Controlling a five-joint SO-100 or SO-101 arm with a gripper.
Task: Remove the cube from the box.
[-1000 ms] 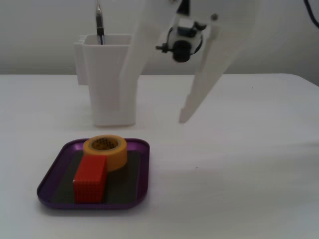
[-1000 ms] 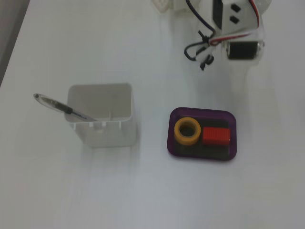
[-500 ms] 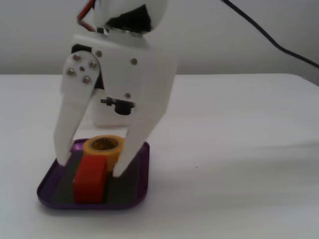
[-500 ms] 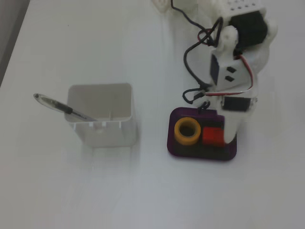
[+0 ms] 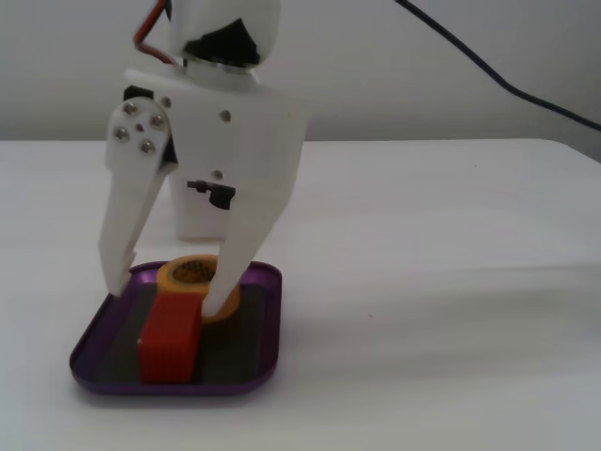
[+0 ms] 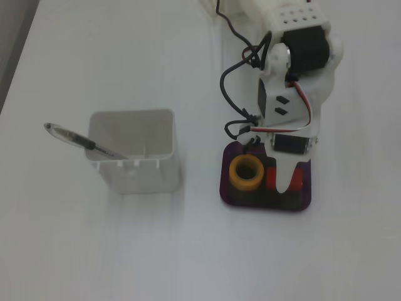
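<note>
The red cube [image 5: 171, 340] lies in the purple box [image 5: 269, 319] on its dark floor, at the near left in a fixed view. My white gripper [image 5: 169, 299] is open and reaches down into the box, one fingertip on each side of the cube. The right fingertip stands in front of a yellow-orange tape roll [image 5: 191, 273] just behind the cube. From above, in the other fixed view, the gripper [image 6: 287, 174] covers the middle of the cube [image 6: 271, 180], with the tape roll [image 6: 245, 172] to its left in the box [image 6: 263, 205]. I cannot tell whether the fingers touch the cube.
A tall white square container [image 6: 135, 157] with a pen [image 6: 75, 139] leaning in it stands left of the box; it shows behind the gripper [image 5: 192, 221] in the front view. A black cable [image 5: 498, 80] runs at the back right. The table is white.
</note>
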